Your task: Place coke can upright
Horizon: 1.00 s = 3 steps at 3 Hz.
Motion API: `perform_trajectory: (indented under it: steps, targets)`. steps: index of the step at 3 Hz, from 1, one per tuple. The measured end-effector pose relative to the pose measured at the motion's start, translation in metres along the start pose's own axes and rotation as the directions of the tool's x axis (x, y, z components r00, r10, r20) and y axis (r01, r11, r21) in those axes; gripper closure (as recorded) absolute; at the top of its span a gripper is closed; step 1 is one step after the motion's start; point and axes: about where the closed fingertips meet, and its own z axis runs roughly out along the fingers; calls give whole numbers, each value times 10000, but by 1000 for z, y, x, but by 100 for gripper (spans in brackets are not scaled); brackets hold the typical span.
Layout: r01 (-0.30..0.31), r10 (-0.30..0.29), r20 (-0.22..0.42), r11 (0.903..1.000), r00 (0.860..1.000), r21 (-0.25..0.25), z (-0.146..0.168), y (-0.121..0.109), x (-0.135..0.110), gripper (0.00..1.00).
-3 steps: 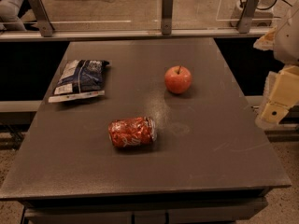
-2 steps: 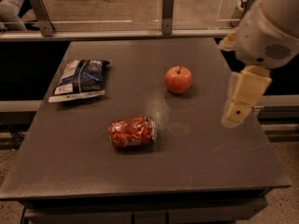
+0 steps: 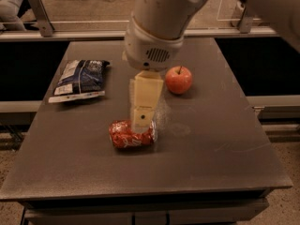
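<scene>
The coke can point(image 3: 125, 135) lies on its side on the dark table point(image 3: 211, 139), near the front middle, red with white lettering, its silver top towards the right. My gripper point(image 3: 142, 125) hangs at a slant from the white arm point(image 3: 159, 27) and is directly over the can's right half, its cream-coloured tip still high above the can. The part of the can under the gripper is hidden.
A red apple point(image 3: 178, 79) with a stem stands behind and to the right of the can, close to the arm. A dark blue chip bag point(image 3: 79, 78) lies at the back left. Metal rails point(image 3: 42, 13) run behind the table.
The arm has swung in from the right edge of the table to above the middle, and the gripper has moved across to high above the lying can. The can, apple and bag have not moved.
</scene>
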Motion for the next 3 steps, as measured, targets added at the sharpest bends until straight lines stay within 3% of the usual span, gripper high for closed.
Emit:
perform_trajectory:
  steps: [1, 3]
  targets:
    - [77, -77, 55, 10000, 10000, 20, 1, -1, -12, 0]
    - [-1036, 1002, -1338, 9944, 9859, -190, 56, 10, 2, 0]
